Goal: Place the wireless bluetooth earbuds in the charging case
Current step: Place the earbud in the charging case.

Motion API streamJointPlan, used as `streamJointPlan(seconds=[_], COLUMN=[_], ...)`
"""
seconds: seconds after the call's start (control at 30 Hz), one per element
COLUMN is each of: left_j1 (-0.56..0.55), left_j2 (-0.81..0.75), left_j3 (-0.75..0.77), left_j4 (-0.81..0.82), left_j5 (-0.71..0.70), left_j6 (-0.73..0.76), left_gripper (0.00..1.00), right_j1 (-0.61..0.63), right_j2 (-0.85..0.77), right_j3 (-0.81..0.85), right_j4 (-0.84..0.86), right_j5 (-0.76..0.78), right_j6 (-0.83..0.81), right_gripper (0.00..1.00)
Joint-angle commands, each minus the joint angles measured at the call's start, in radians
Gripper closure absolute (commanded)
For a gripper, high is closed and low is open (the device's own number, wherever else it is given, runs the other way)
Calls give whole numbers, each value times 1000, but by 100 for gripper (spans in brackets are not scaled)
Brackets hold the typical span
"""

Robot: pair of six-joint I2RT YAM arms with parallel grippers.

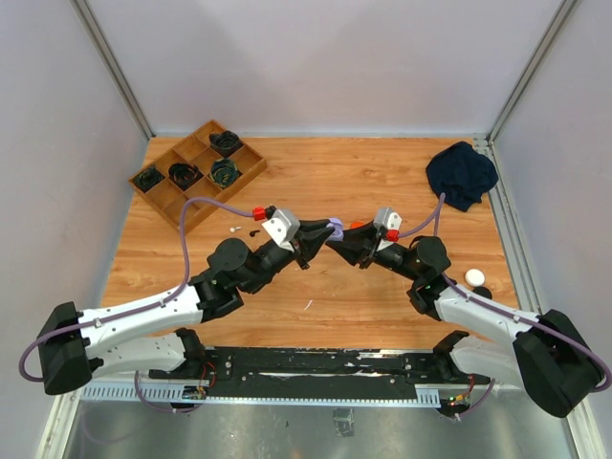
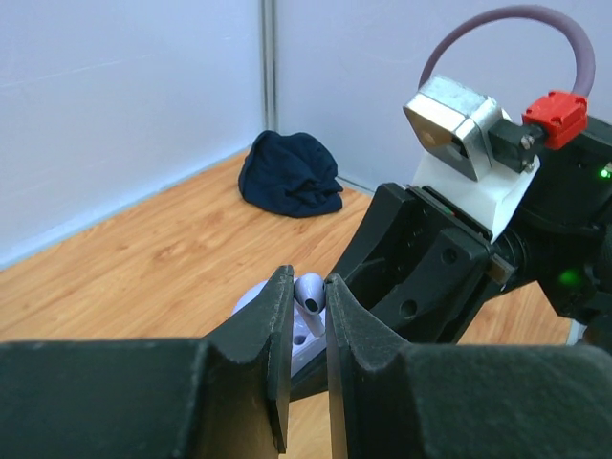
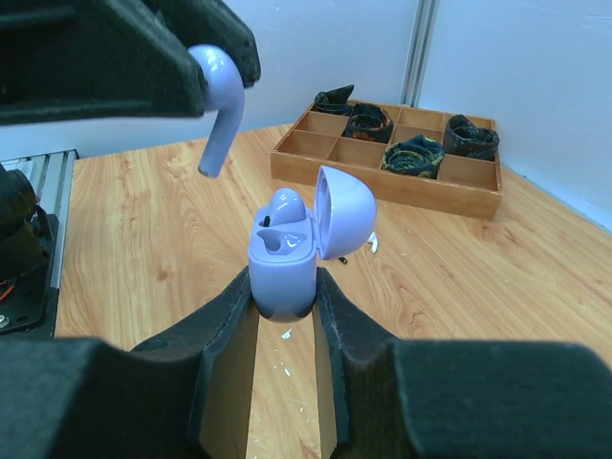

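My left gripper (image 2: 308, 289) is shut on a lavender earbud (image 2: 310, 293), pinched by its head with the stem pointing down. In the right wrist view that earbud (image 3: 218, 105) hangs above and to the left of the open lavender charging case (image 3: 282, 273). The right gripper (image 3: 284, 287) is shut on the case's body. Its lid (image 3: 344, 212) is flipped back and a second lavender earbud (image 3: 288, 206) sits in the far socket; the near socket is empty. From above, both grippers meet over the table's middle at the case (image 1: 335, 229).
A wooden compartment tray (image 1: 196, 167) with rolled-up dark cloths stands at the back left. A dark blue cloth (image 1: 461, 174) lies at the back right. A round white case (image 1: 474, 276) sits by the right arm. Small white (image 1: 233, 229) and dark (image 1: 251, 232) bits lie near the tray.
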Motion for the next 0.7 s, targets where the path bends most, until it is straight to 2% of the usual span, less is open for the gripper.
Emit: streamJointPlan(seconds=[0.0, 0.13, 0.67], left_j1=[-11, -11, -11], left_j2=[19, 30, 58], left_j3=[-30, -52, -63], left_j4=[118, 171, 247], left_j5=[40, 66, 69], left_j6=[90, 134, 179], left_gripper=[85, 88, 87], right_j1=[-23, -22, -23], right_j2=[-20, -32, -55], right_j3=[27, 22, 24], right_j4=[62, 59, 33], right_j5=[-22, -20, -29], right_j6=[23, 23, 24], right_gripper=[84, 84, 84])
